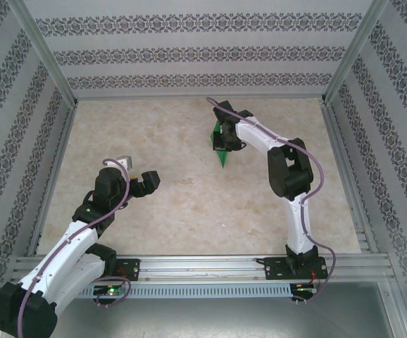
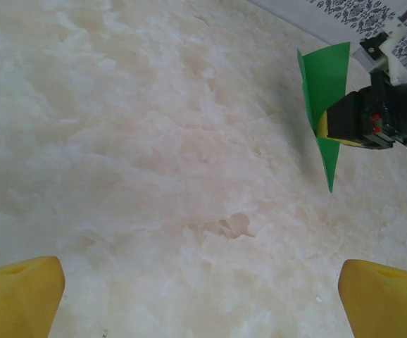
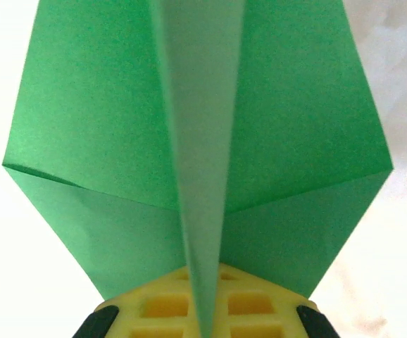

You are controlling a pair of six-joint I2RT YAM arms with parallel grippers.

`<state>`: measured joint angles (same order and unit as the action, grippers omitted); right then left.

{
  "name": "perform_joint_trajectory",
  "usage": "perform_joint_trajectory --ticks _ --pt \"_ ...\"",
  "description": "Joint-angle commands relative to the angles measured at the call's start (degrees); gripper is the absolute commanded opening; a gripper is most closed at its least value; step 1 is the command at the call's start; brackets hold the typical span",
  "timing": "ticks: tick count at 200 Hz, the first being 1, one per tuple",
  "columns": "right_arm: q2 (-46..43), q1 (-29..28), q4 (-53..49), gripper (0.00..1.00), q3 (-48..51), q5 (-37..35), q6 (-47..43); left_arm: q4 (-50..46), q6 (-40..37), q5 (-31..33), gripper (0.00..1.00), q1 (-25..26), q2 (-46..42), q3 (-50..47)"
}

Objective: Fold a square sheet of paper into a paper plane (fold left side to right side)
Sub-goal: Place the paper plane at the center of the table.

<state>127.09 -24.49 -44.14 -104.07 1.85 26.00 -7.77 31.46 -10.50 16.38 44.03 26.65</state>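
**Right arm's got the plane, left one's just parked – where things sit**

The paper plane point(image 1: 222, 156) is in the far half of the table point(image 1: 189, 211), a bit right of the middle and closer to the far edge than the near one. Its long axis runs roughly far-to-near, with the sharp nose pointing back toward the near edge.

The right gripper point(image 1: 226, 139) is clamped on it. In the right wrist view the yellow fingers point(image 3: 154, 306) are pinched on the centre crease, and the two wings of the paper plane point(image 3: 119, 127) spread out either side. It looks held up on edge rather than lying flat. I can't tell if the nose touches the surface.

The left gripper point(image 1: 147, 182) sits well apart from it, toward the near left part of the table. The plane is off to its far right. In its own camera the two yellow fingertips point(image 2: 20, 292) are spread wide with bare table between them, so it's released and holding nothing. It's aimed at bare table, with the paper plane point(image 2: 324, 77) and the right gripper point(image 2: 323, 125) gripping it off at the upper right of its view.

Poses:
- Right arm: reaches out from the near right edge, elbow up, forearm angled far-left, wrist tipped down.
- Left arm: tucked low by the near left corner.

My guess is any further fold needs the left one to come across to the far right, since the right is way nearer and already busy.
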Motion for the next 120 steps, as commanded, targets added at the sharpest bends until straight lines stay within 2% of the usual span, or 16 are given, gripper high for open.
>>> perform_joint_trajectory --ticks 1,45,120 --pt "3.1 0.9 -4.6 0.00 -4.2 -1.9 -1.7 -1.6 -1.1 -0.5 1.00 -1.0 -0.2 0.9" --pt "7.6 1.9 -6.8 0.01 -9.6 -1.1 -2.8 -1.0 -0.8 -0.9 1.00 -1.1 1.1 0.9" --pt "11.6 2.3 -8.3 0.05 -13.0 -0.4 -4.3 -0.8 -1.0 -0.9 1.00 -1.2 1.9 1.5"
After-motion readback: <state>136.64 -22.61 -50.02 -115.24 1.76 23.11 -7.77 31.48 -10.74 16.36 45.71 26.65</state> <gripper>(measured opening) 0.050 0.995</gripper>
